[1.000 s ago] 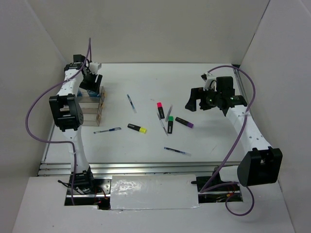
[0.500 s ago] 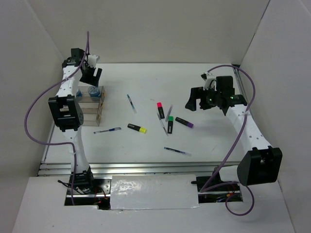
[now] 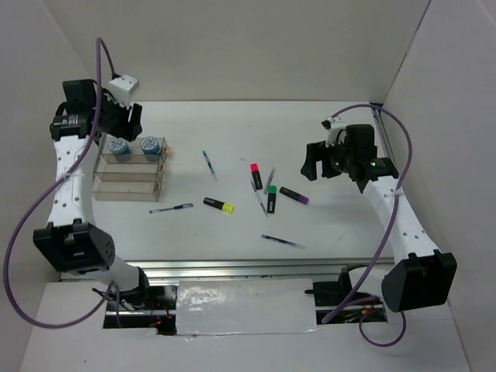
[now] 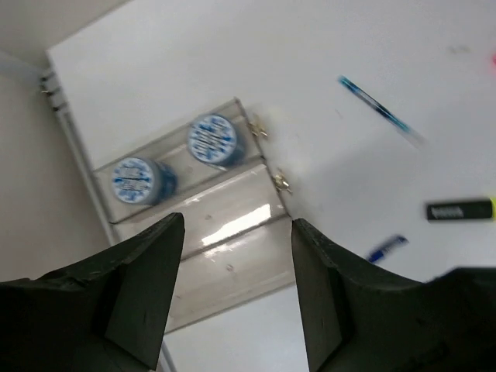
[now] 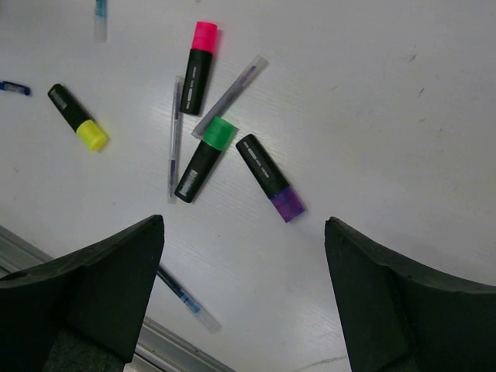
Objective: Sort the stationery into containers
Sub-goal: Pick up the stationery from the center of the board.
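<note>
right wrist view: right gripper (image 5: 244,225) hangs spread, empty, over bare tabletop right of the green highlighter (image 5: 203,159) (pens (image 5: 172,139) just beside it). left gripper (image 4: 236,225), spread too, overlooks the box (image 4: 232,263) holding both tubs (image 4: 213,139).

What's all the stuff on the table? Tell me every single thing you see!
Organizer box: one, clear with tan edges, left side of the table.
Round tubs: two, blue-white, side by side in the box's far row.
Highlighters: four, black with yellow, pink, green and purple caps, mid-table.
Pens: five, thin, blue or clear, scattered among and around the highlighters.
Table: one, white.
Left gripper: one, black, open, in the air near the box.
Right gripper: one, black, open, in the air right of the highlighters.
</note>
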Robot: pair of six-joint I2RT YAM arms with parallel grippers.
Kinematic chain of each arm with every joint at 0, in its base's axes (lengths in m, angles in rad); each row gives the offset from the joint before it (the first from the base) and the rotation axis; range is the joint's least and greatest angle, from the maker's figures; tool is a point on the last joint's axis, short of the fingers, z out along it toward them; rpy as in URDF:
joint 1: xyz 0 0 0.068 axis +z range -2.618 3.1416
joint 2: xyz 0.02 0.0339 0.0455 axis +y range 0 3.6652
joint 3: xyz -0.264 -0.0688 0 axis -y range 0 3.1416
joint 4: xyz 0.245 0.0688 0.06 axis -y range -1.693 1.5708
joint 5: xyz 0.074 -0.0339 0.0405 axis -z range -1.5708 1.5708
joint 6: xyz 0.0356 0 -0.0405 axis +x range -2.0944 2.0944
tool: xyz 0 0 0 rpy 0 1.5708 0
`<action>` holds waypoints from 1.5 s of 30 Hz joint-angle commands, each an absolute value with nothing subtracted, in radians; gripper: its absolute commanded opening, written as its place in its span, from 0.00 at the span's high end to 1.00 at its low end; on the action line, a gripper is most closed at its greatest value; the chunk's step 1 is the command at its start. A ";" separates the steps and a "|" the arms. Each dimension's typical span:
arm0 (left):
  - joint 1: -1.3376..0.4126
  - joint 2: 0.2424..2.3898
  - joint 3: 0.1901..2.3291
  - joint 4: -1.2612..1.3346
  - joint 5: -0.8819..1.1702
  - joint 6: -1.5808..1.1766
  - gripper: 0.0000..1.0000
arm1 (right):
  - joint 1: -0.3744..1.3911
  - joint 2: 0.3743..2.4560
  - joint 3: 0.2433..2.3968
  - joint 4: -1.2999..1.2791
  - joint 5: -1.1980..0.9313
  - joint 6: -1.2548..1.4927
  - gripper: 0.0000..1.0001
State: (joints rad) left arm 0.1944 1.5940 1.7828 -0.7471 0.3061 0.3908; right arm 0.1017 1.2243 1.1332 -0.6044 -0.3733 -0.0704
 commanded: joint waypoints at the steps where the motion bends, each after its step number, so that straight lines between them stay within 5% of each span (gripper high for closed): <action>1: 0.172 1.497 1.620 -0.816 0.504 0.459 0.31 | 0.140 1.175 1.091 -0.631 -0.301 -0.109 0.11; 6: 0.103 1.301 1.307 -0.764 0.492 0.431 0.23 | 0.150 1.137 1.022 -0.600 -0.236 -0.112 0.20; 13: -0.098 1.212 1.071 -0.729 0.548 0.526 0.18 | 0.160 1.108 0.971 -0.607 -0.224 -0.127 0.21; 22: -0.319 1.429 1.114 -0.683 0.477 0.727 0.21 | 0.170 1.118 0.997 -0.652 -0.235 -0.141 0.19; 35: -0.451 1.776 1.334 -0.713 0.463 0.963 0.24 | 0.201 1.174 1.040 -0.683 -0.256 -0.147 0.18; 45: -0.500 1.896 1.292 -0.604 0.370 0.974 0.30 | 0.189 1.223 1.055 -0.690 -0.285 -0.149 0.16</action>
